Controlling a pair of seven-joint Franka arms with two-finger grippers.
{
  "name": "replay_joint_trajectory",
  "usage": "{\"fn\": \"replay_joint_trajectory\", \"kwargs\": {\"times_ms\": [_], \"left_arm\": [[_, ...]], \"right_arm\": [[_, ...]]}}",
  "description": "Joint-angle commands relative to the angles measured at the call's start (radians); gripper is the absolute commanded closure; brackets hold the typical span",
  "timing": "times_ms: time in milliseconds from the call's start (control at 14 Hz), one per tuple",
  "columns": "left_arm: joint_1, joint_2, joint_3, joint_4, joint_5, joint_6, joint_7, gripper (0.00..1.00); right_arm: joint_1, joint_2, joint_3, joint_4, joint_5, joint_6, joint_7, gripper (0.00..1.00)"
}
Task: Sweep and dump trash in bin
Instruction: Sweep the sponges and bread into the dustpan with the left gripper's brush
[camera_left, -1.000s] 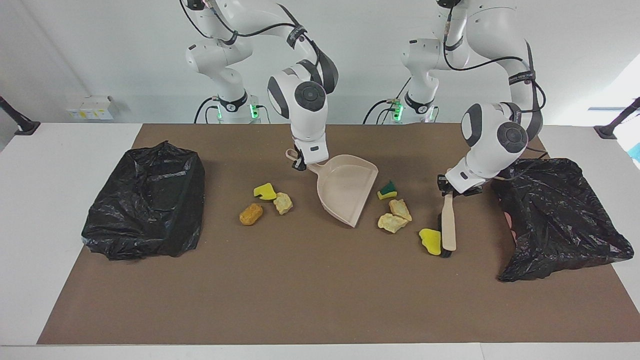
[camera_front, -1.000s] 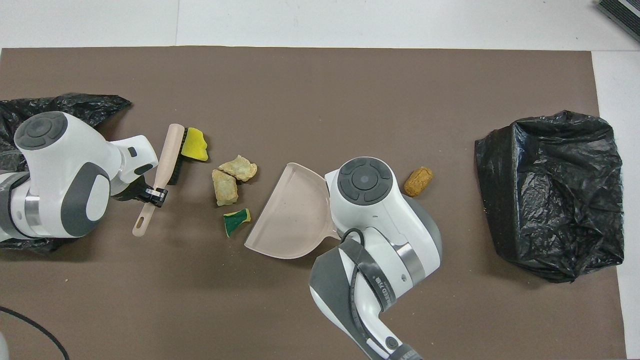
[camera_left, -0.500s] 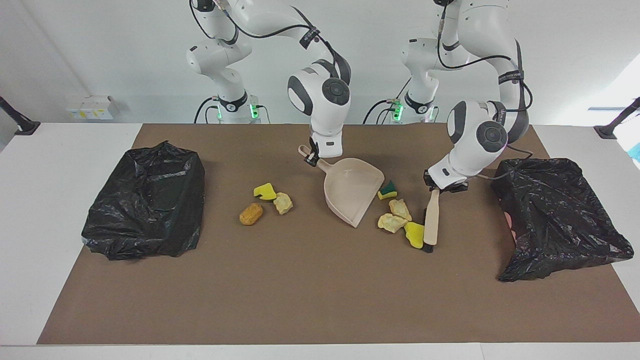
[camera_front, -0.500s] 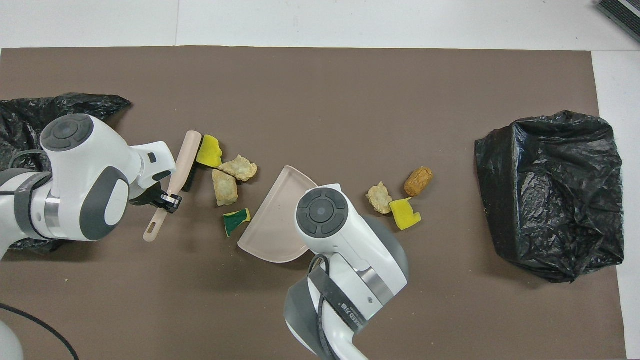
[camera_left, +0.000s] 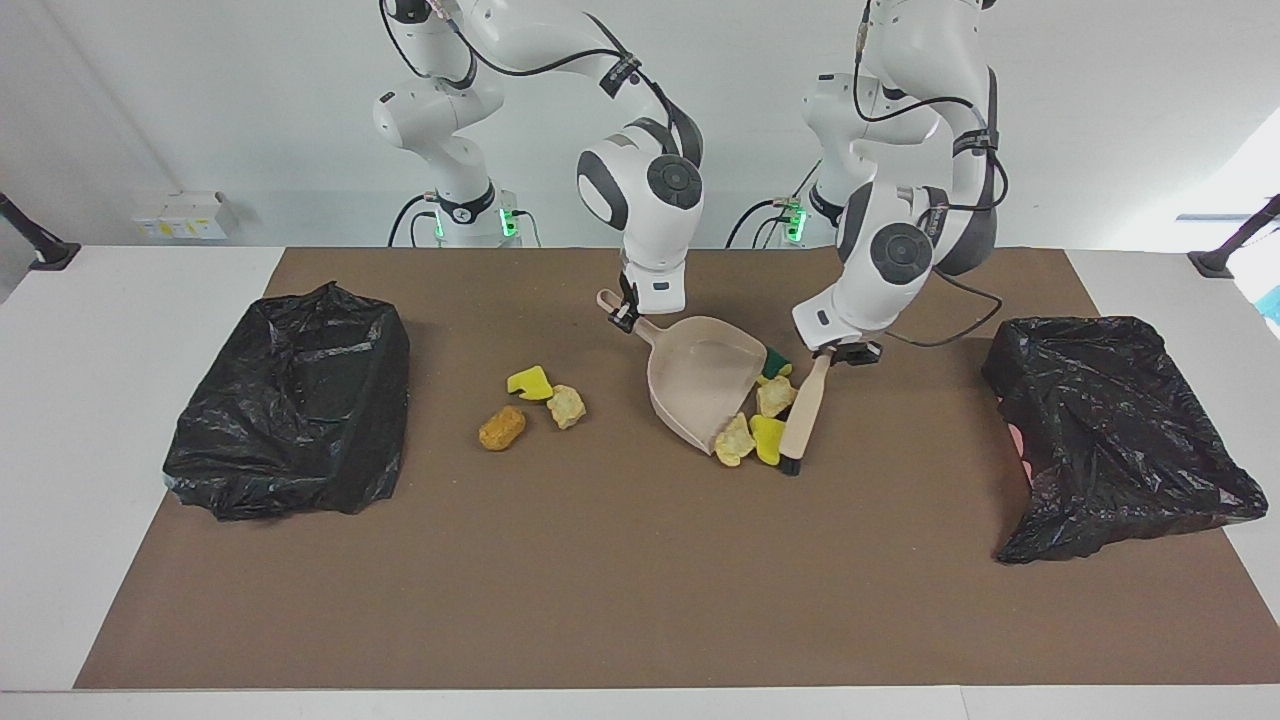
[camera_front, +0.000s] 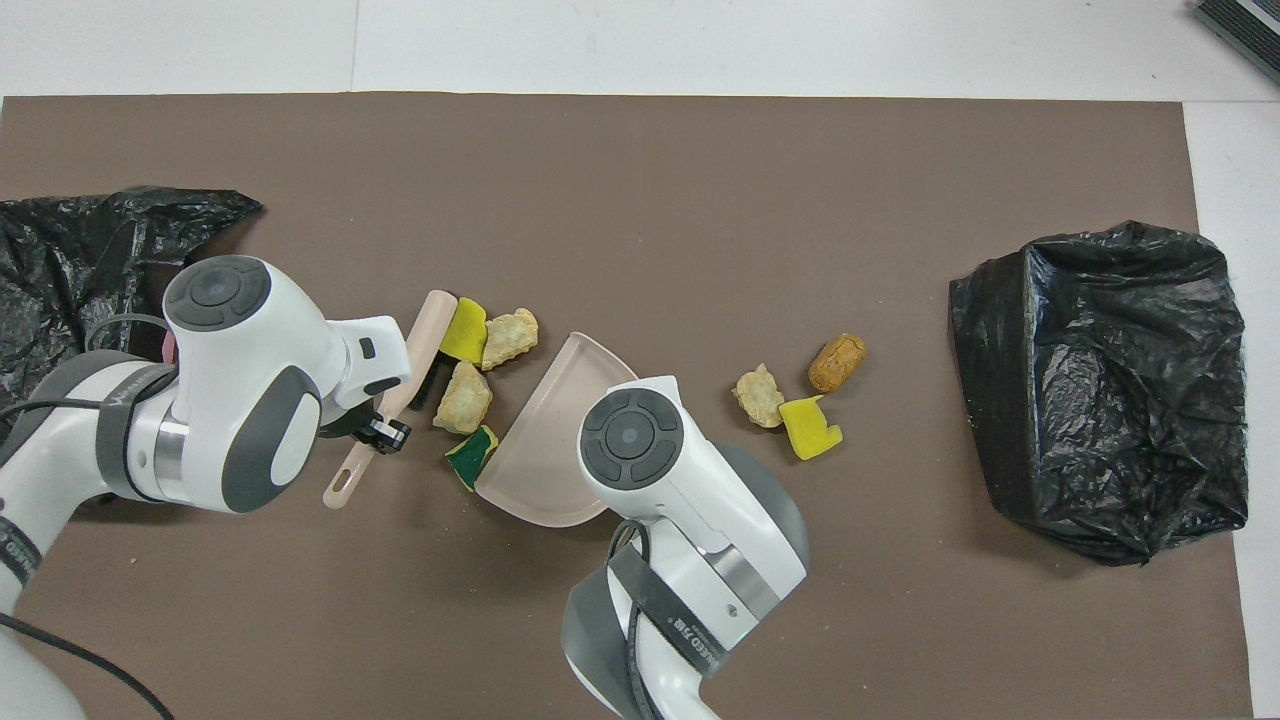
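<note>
Brown-matted worktop (camera_left: 600, 600), sweep under way.
Left tool (camera_left: 838, 352) clamped on beige black-bristled brush (camera_left: 803, 412), four foam chunks (camera_left: 757, 420) near beige plastic dustpan (camera_left: 700, 385); right tool (camera_left: 626, 312) clamped on its handle.

Seven foam chunks (camera_left: 760, 420), four seemingly bunched together.

No text on anything here reads clearly.

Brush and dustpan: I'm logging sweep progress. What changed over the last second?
The left gripper swept the brush toward the dustpan, bunching four chunks at its mouth. The right gripper turned and shifted the dustpan toward them. Both grips, the three other chunks and both bags stayed.
</note>
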Motion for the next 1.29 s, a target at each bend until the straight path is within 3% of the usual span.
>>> {"fn": "replay_joint_trajectory", "kwargs": {"times_ms": [0, 357, 500, 643, 857, 1214], "left_arm": [[-0.111, -0.045, 0.013, -0.031, 0.014, -0.037, 0.001, 1.0], [-0.223, -0.07, 0.014, -0.028, 0.012, -0.117, -0.036, 1.0], [-0.199, -0.062, 0.02, 0.001, 0.011, -0.134, -0.064, 1.0], [-0.102, -0.061, 0.019, 0.036, 0.011, -0.118, -0.093, 1.0], [-0.07, -0.053, 0.019, 0.093, 0.002, -0.115, -0.192, 1.0], [-0.007, -0.058, 0.019, 0.081, 0.001, -0.102, -0.318, 1.0]], "right_arm": [[0.0, -0.021, -0.001, -0.03, -0.022, 0.025, 0.028, 1.0], [0.0, -0.021, -0.001, -0.03, -0.022, 0.025, 0.028, 1.0], [-0.001, -0.021, -0.001, -0.03, -0.022, 0.025, 0.028, 1.0], [-0.001, -0.02, -0.001, -0.03, -0.022, 0.025, 0.028, 1.0], [-0.001, -0.02, -0.001, -0.03, -0.022, 0.025, 0.025, 1.0], [-0.003, -0.02, -0.001, -0.029, -0.023, 0.026, 0.02, 1.0]]}}
